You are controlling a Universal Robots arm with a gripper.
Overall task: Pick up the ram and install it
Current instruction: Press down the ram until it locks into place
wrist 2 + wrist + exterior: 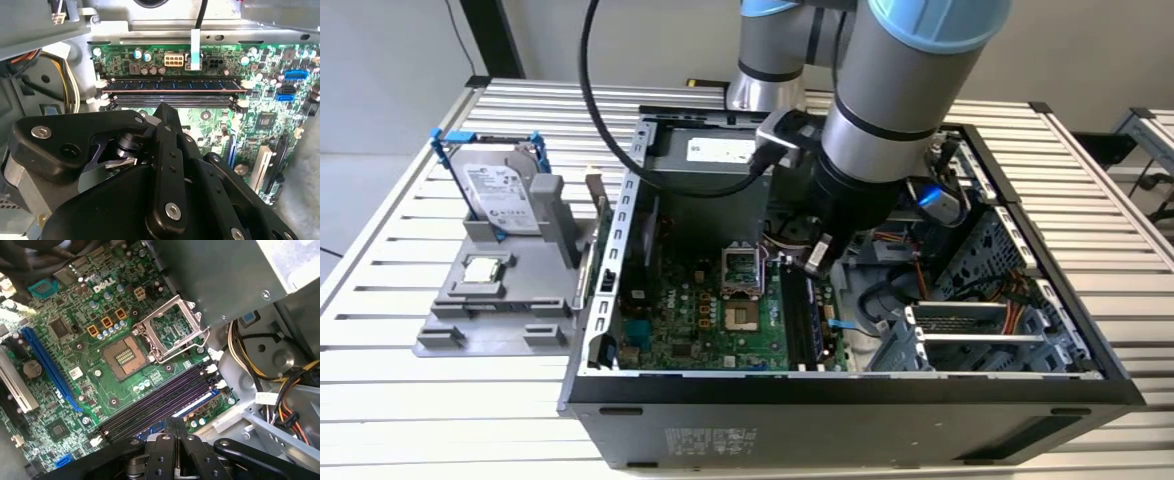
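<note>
Computer case (pixel 854 385) fills the lower centre of the exterior view, where we see it lying open on the slatted table (pixel 400 250). Inside, the green motherboard (pixel 707 325) lies flat. The gripper (pixel 167 112) hangs closed and empty, fingers pressed together, just above the ram (pixel 170 86), which sits seated in its slot at mid-frame of the second wrist view.
</note>
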